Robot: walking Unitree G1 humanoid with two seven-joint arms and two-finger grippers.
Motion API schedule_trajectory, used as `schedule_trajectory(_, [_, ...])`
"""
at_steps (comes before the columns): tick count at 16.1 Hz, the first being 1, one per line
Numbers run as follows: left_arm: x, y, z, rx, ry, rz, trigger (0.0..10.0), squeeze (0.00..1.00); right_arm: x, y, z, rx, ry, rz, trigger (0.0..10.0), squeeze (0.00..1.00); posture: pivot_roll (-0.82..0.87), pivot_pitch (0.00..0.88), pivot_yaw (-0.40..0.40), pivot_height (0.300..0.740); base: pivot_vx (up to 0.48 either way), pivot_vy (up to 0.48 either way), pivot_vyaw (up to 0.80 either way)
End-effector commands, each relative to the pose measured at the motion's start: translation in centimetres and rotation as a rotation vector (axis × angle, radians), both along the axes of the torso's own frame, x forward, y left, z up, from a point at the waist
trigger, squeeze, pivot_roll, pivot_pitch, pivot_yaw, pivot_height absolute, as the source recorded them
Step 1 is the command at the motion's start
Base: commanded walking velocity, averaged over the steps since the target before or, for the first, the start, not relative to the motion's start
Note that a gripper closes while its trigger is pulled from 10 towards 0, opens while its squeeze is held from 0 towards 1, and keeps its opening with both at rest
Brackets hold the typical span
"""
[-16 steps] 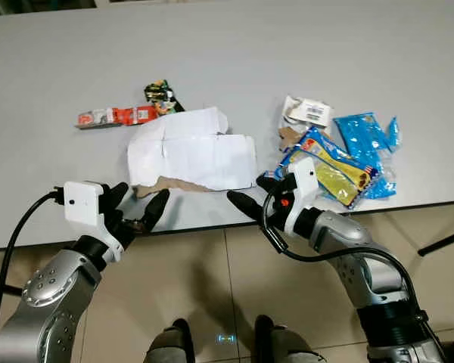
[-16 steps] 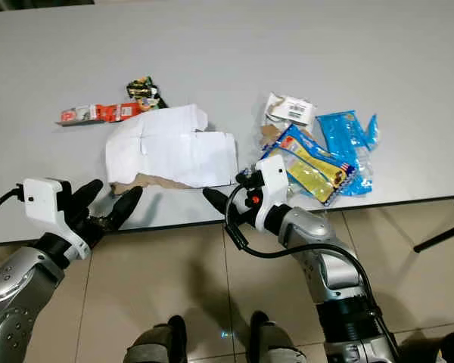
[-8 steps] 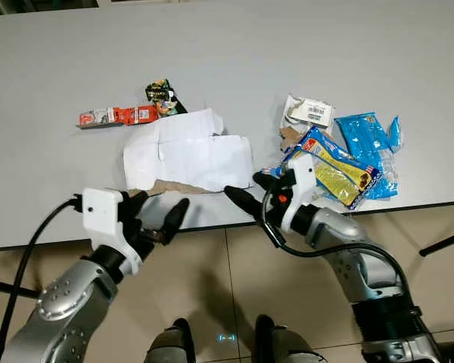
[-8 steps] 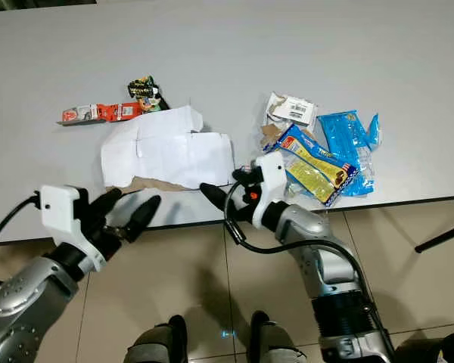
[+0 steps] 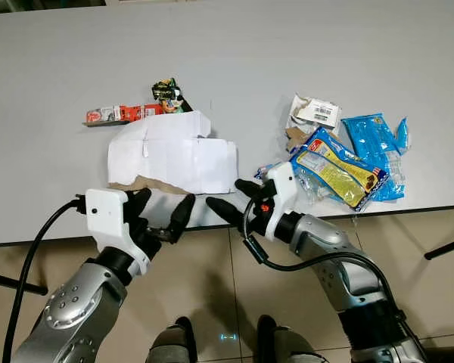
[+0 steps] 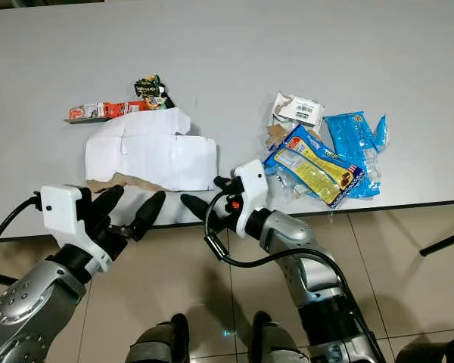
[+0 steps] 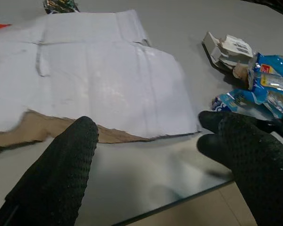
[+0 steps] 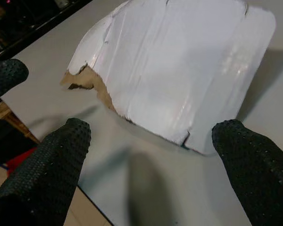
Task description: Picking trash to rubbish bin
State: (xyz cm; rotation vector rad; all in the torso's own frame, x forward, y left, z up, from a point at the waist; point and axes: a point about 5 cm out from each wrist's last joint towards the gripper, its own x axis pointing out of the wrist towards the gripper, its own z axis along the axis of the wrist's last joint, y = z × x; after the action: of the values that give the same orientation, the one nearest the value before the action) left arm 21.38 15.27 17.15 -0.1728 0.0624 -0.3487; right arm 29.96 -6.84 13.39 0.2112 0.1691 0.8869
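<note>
A light grey tabletop (image 5: 303,45) carried the trash, all of it lying in the half nearer the robot. A flattened white piece of torn cardboard (image 5: 174,155), brown along its ragged near edge, lay close to the tabletop's near edge, left of the middle. Just behind it, toward the far edge, lay a long red and white wrapper (image 5: 121,113) and a small crumpled green and black packet (image 5: 166,91), the packet touching the cardboard's far edge.

Toward the right side of the near edge sat a heap apart from the cardboard: a crumpled white carton scrap with a barcode label (image 5: 314,113), a blue and yellow snack bag (image 5: 340,165) and a bright blue plastic wrapper (image 5: 374,136), overlapping one another.

The left gripper (image 5: 160,212) hovered at the near edge in front of the cardboard's torn brown strip, its two black fingers (image 7: 66,169) spread wide and empty. The right gripper (image 5: 233,198) hung at the near edge by the cardboard's right corner, fingers (image 8: 61,160) likewise spread wide, holding nothing. Tiled floor (image 5: 212,302) showed below the table edge.
</note>
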Motion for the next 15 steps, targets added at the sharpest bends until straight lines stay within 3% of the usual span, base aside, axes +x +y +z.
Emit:
schedule_trajectory(1, [-0.5, -0.1, -0.1, 0.01, 0.011, -0.004, 10.0, 0.0, 0.1, 0.6, 0.3, 0.026, 0.005, 0.041, 10.0, 1.0, 0.11, 0.262, 0.041, 0.74, 0.0, 0.0, 0.0])
schedule_trajectory(4, [-0.4, -0.5, -0.2, 0.006, 0.017, -0.012, 10.0, 0.0, -0.2, 0.9, 0.5, 0.052, 0.019, 0.094, 10.0, 1.0, 0.11, 0.266, 0.043, 0.74, 0.0, 0.0, 0.0])
schedule_trajectory(7, [-0.2, -0.9, 0.1, 0.029, -0.003, -0.01, 10.0, 0.0, 0.1, -0.1, 0.2, 0.019, 0.005, 0.06, 10.0, 1.0, 0.1, 0.27, 0.043, 0.74, 0.0, 0.0, 0.0])
schedule_trajectory(12, [-0.4, 1.6, -0.2, 0.186, -0.025, 0.18, 10.0, 0.0, 2.5, -0.2, 0.4, -0.021, -0.048, -0.035, 10.0, 1.0, 0.13, 0.272, 0.049, 0.74, 0.0, 0.0, 0.0])
schedule_trajectory(15, [-0.9, 2.9, -0.7, 0.201, 0.0, 0.262, 10.0, 0.0, 3.3, 0.5, 0.5, -0.011, -0.056, -0.048, 10.0, 1.0, 0.16, 0.277, 0.05, 0.74, 0.0, 0.0, 0.0])
